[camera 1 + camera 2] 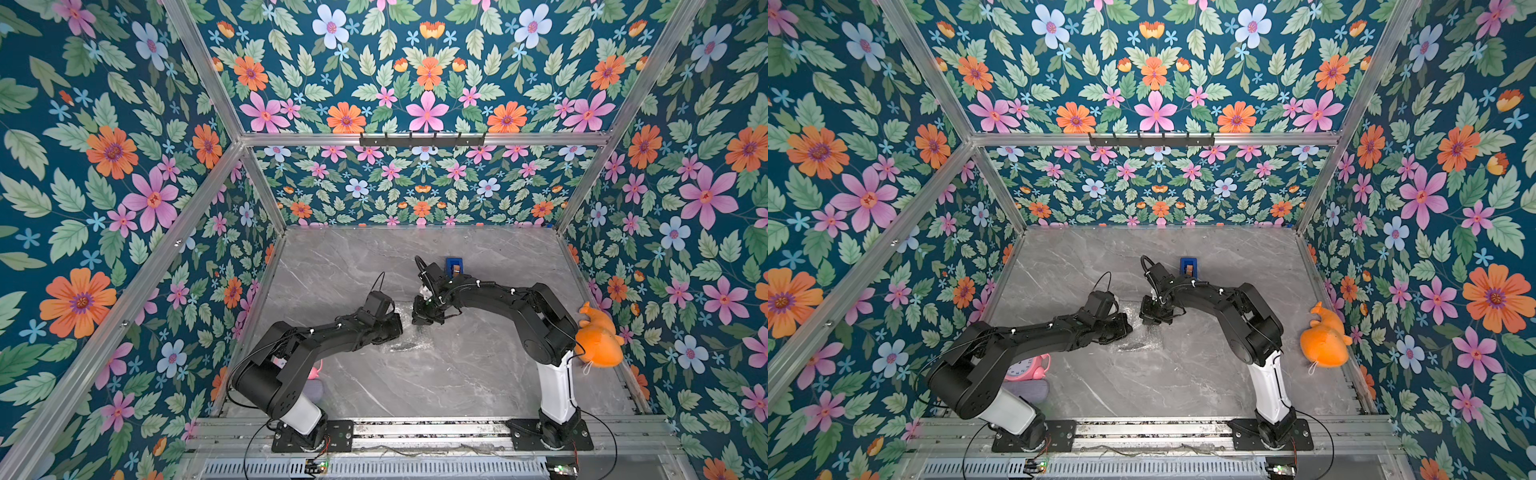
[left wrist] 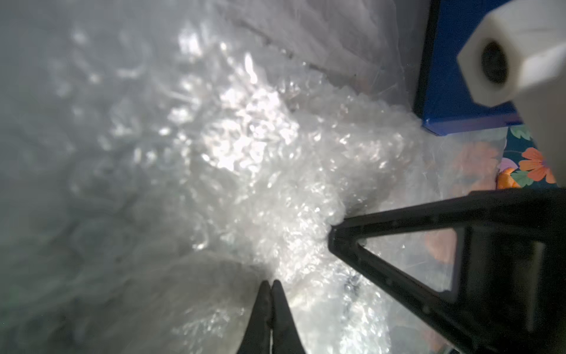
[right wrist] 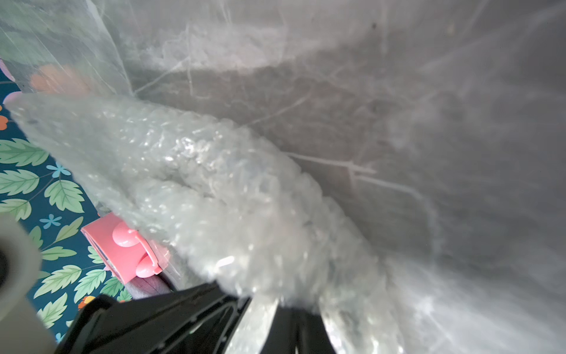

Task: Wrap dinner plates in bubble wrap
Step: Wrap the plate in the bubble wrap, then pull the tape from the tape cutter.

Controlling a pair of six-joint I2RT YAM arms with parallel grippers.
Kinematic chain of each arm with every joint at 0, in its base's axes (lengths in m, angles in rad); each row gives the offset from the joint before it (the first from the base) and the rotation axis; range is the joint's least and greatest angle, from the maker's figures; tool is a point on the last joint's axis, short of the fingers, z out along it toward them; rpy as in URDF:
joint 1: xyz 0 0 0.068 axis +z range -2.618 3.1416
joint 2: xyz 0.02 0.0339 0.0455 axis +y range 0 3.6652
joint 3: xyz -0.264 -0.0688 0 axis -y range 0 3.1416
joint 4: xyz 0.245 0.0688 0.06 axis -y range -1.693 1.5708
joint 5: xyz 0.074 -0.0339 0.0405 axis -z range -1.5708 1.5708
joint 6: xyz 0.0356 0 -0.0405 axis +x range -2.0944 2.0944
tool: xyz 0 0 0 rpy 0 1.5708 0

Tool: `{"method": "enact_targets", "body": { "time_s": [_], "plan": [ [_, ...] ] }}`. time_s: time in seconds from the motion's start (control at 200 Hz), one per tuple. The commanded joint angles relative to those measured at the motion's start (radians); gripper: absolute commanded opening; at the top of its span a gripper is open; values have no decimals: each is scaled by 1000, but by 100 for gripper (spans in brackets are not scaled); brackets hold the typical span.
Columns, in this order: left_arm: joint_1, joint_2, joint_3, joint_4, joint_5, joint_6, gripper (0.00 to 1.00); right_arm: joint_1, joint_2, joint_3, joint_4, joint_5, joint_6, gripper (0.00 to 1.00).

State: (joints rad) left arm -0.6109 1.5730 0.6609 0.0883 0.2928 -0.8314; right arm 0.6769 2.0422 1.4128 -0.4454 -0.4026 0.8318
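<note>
The bubble wrap [image 1: 409, 334] lies as a clear, shimmering bunch on the marble table between my two arms; in the left wrist view the bubble wrap [image 2: 260, 153] is crumpled and bright. The plate is hidden; only a dark streak shows under the film. My right gripper [image 3: 294, 306] is shut on a thick fold of bubble wrap [image 3: 214, 190], and in a top view my right gripper [image 1: 420, 319] points down at the bunch. My left gripper [image 2: 271, 283] is shut, tips pressed together against the film with nothing seen between them. In a top view my left gripper [image 1: 395, 325] stands a short gap away.
A blue tape dispenser [image 1: 454, 266] stands just behind the right arm. An orange plush toy [image 1: 598, 336] lies against the right wall. A pink alarm clock [image 1: 1025, 368] and a grey cushion [image 1: 1030, 390] sit by the left arm's base. Floral walls enclose three sides.
</note>
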Motion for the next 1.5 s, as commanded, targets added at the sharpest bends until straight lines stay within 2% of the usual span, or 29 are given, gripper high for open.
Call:
{"method": "enact_targets", "body": {
  "time_s": [0.0, 0.145, 0.255, 0.315, 0.37, 0.49, 0.595, 0.66, 0.96, 1.22, 1.495],
  "plan": [
    [-1, 22, 2, -12, -7, 16, 6, -2, -46, 34, -64, 33, -22, 9],
    [-1, 37, 15, -21, -14, 32, 4, -62, -209, 20, -99, 95, -76, 35],
    [-1, 28, 18, -30, -21, 45, 4, -163, -349, -79, -49, 109, -109, 46],
    [-1, 25, 21, -33, -22, 48, 3, -234, -374, -124, -29, 90, -143, 48],
    [-1, 25, 22, -32, -22, 50, 3, -309, -375, -146, -25, 30, -175, 46],
    [-1, 33, 23, -25, -16, 43, 2, -477, -317, -143, -4, -213, -177, 31],
    [-1, 36, 20, -19, -11, 36, 2, -525, -268, -132, 66, -338, -200, 30],
    [-1, 35, 20, -19, -11, 35, 2, -529, -236, -107, 76, -347, -207, 32],
    [-1, 24, 14, -21, -15, 33, 2, -530, -73, 48, -13, -320, -252, 22],
    [-1, 28, 11, -10, -9, 30, 1, -531, -27, 50, -16, -305, -254, 21],
    [-1, 33, 11, -7, -8, 30, 1, -525, -2, 35, 13, -353, -254, 22]
  ]
}}
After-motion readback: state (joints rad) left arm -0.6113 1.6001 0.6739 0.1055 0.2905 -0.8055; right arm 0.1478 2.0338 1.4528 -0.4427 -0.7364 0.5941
